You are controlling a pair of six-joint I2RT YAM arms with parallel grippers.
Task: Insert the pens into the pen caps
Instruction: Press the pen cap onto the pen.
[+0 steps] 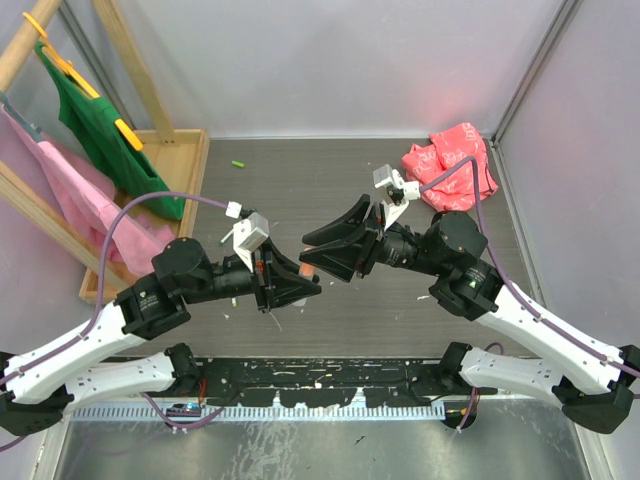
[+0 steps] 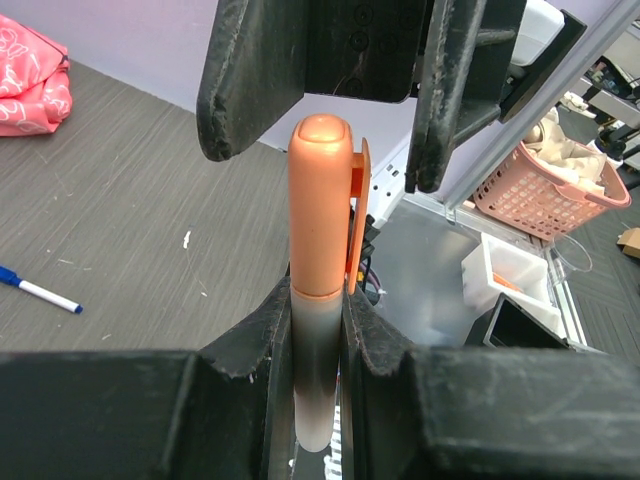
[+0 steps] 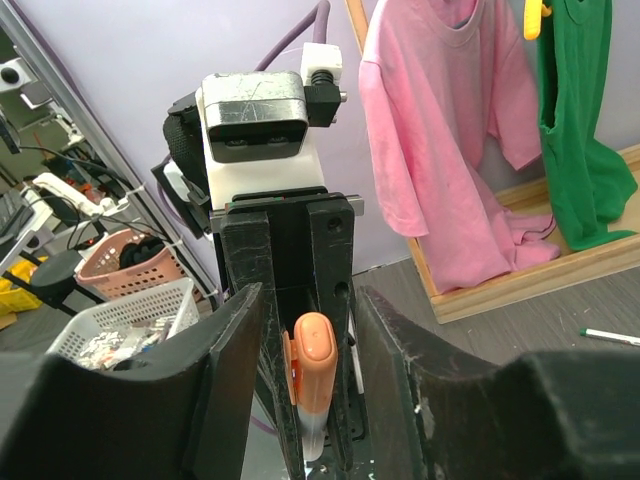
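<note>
1. The left gripper [image 1: 290,283] is clamped on the grey barrel of a slim marker pen [image 2: 318,385]. It holds the pen above the table with its capped end aimed at 12 o'clock, toward the other arm. This probably steadies the pen so that the other arm can work on that end.
2. An orange plastic cap with a side clip [image 2: 320,200] sits on the end of the pen, its seam meeting the barrel just above the left fingers [image 2: 258,335]. It looks seated, though how firmly cannot be told.
3. The right gripper [image 1: 312,256] has its jaws wide apart, one on each side of the cap and touching neither cap nor barrel. This placement suits closing on the cap or pressing it home.
4. Other task pieces lie loose on the dark table [image 1: 330,180]. A small green piece [image 1: 238,164], pen or cap, lies at 11 o'clock from the grippers. In the left wrist view a white pen with a blue end [image 2: 40,292] lies at 9 o'clock from the held pen.
5. The containers stand off the table. In the left wrist view a pink plastic basket [image 2: 530,205] at 3 o'clock from the cap holds white pieces. A white bin [image 2: 500,262] just below it holds something orange, too small to name.
</note>
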